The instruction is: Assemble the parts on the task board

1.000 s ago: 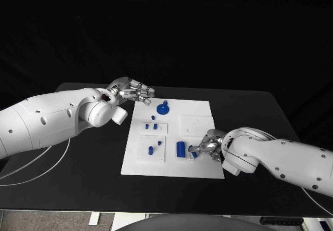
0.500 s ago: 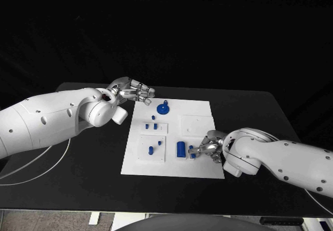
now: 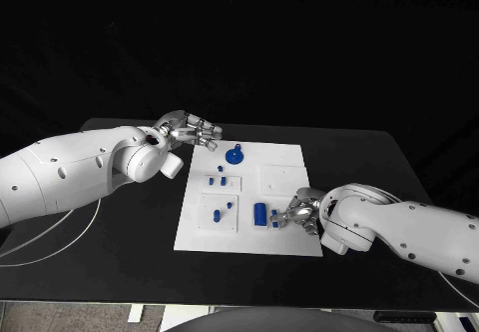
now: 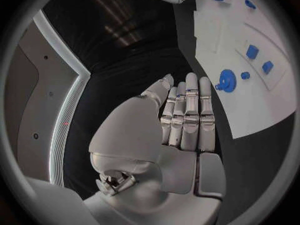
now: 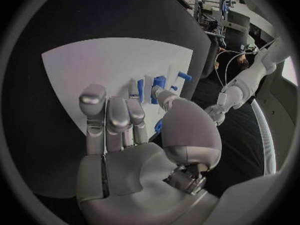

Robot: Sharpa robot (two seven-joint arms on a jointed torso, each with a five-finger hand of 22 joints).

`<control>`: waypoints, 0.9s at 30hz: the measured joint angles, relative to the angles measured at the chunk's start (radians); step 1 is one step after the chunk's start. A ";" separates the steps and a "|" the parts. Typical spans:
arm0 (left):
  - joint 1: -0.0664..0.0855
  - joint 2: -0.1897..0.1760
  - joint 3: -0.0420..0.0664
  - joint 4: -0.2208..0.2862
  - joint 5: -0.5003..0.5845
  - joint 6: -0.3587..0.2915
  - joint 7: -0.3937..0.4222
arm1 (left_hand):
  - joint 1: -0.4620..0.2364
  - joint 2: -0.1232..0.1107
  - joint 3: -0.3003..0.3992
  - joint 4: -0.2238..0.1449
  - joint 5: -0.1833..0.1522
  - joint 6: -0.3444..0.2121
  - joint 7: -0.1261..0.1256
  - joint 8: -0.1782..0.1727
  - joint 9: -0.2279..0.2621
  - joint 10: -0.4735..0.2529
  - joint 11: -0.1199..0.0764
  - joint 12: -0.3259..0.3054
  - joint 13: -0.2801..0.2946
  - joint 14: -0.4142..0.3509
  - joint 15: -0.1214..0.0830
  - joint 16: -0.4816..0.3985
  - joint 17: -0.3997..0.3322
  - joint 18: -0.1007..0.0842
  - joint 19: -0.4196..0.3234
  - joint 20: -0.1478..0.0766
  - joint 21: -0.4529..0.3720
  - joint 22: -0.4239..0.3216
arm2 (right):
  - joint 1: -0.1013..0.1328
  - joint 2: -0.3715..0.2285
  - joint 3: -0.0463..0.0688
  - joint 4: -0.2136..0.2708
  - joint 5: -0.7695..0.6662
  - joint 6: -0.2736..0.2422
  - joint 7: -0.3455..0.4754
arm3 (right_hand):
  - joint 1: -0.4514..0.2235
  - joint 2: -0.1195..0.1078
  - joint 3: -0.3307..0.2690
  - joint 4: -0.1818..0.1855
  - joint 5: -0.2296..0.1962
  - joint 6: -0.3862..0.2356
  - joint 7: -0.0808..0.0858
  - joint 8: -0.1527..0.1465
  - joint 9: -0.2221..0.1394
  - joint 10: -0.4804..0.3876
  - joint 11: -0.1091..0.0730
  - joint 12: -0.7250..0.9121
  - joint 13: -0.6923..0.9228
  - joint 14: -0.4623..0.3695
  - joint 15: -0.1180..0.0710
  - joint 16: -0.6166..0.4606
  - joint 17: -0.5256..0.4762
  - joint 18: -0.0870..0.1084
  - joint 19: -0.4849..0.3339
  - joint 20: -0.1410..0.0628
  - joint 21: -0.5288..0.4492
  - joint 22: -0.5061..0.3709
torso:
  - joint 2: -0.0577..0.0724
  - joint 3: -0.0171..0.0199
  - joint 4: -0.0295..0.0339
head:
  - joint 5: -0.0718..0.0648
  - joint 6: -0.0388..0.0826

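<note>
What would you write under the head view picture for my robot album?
Right robot hand works at small blue parts on the white task board; left robot hand hovers beside it.

left hand (image 3: 190,130): raised off the table, fingers spread, holding nothing
right hand (image 3: 298,214): low, fingers curled; grasp unclear

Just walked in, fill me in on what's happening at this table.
A two-armed robot is assembling small blue parts on a white task board. Its right hand is down at the board's near right area, fingers at a small blue piece beside the tall blue cylinder; whether it grips it is unclear. The left hand hovers open off the board's far left corner, near the round blue knob.
</note>
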 measured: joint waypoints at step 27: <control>-0.001 0.039 -0.002 -0.087 0.068 -0.081 0.066 | 0.004 0.004 0.002 0.002 0.000 0.032 -0.007 0.000 0.000 0.020 -0.012 0.000 0.000 -0.002 0.002 -0.007 -0.004 0.000 0.000 0.000 0.000 0.007 | 0.026 0.027 0.108 -0.286 0.141 -0.116 0.452 | 0.132 0.119 -0.331 -0.150 0.272 -0.077 0.031 0.000 0.002 -0.136 0.022 -0.194 -0.173 -0.092 0.016 -0.246 -0.186 0.025 -0.026 0.018 -0.420 -0.037 | -0.020 0.0005 -0.0067 | -0.007 0.103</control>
